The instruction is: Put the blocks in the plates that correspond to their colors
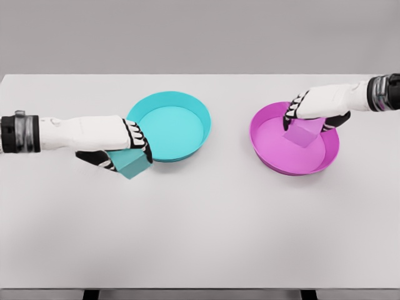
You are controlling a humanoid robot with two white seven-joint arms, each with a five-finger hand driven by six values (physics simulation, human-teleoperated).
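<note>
Left hand clamped on small teal cube-shaped block, fingers curled over top and sides, block tilted, just beside near-left rim of round teal shallow plate and not yet over it. Whether block rests on tabletop or hangs just clear, cannot tell. Right hand closed on small pink-violet cube-shaped block, held tilted over round magenta shallow plate, inside rim line; touching plate floor or not, cannot tell.

Both blocks judged light and rigid, flat-faced, probably smooth enough to slip under a loose pinch; not fragile. Best held across two opposite flat faces, thumb against fingers, as appears to be done now. Tilt in each grasp suggests corner-first landing and a possible tumble on release, so levelling before letting go looks wise.

Plates have raised sloping walls: teal block needs lift above that lip before travel inward, else likely to nudge plate. Plates well apart, with bare white tabletop between and in front. Ample room toward near edge; far table edge near behind both plates. Arms enter from opposite sides, no crossing needed.
</note>
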